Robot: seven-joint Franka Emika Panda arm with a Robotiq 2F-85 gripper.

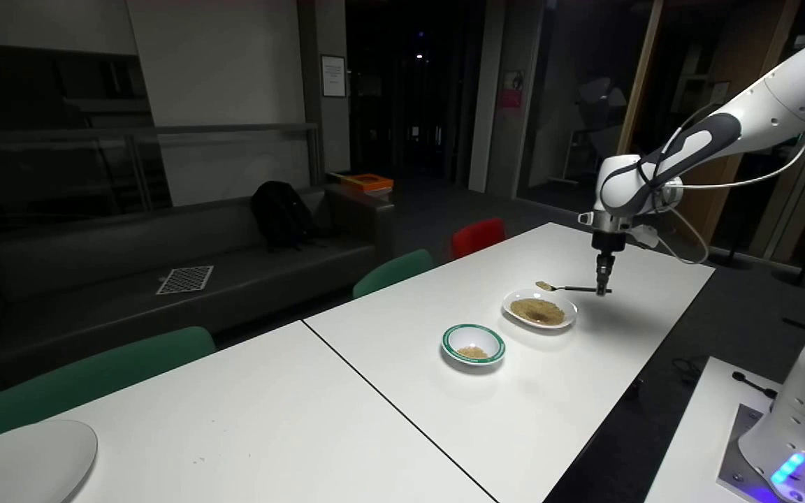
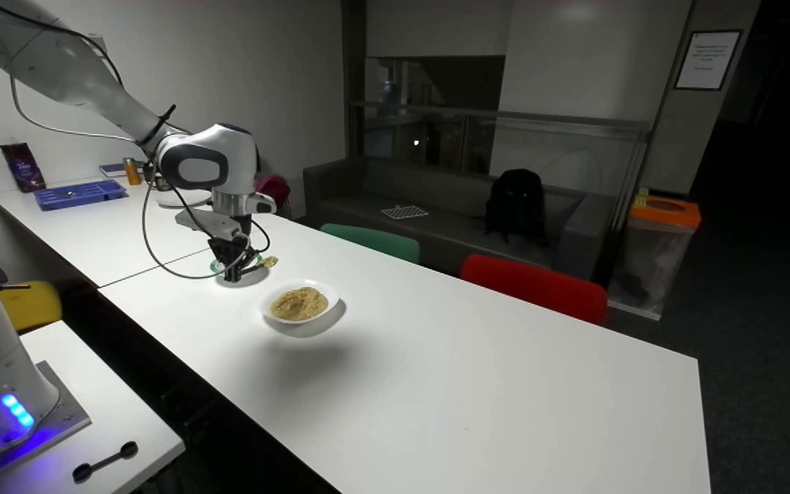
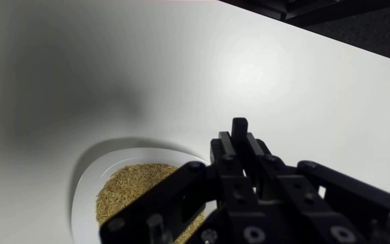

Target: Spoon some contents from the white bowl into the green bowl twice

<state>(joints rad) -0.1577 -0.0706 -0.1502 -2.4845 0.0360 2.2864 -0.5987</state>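
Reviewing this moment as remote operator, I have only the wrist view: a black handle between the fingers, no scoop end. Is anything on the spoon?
Observer: Yes. In an exterior view, the spoon carries a small tan heap.
Operator: My frame cuts off the white bowl and lacks the green bowl. Anything in the green one?
Observer: Yes. In an exterior view, a small patch of tan contents lies inside it.

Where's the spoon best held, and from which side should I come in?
Probably the dark handle, near the end farthest from the tan-brown grains, coming from above and pinching across its sides, as the hand does. The handle is slim enough to pinch and looks roughly level in an exterior view; gripping its tail should keep clear of the load.
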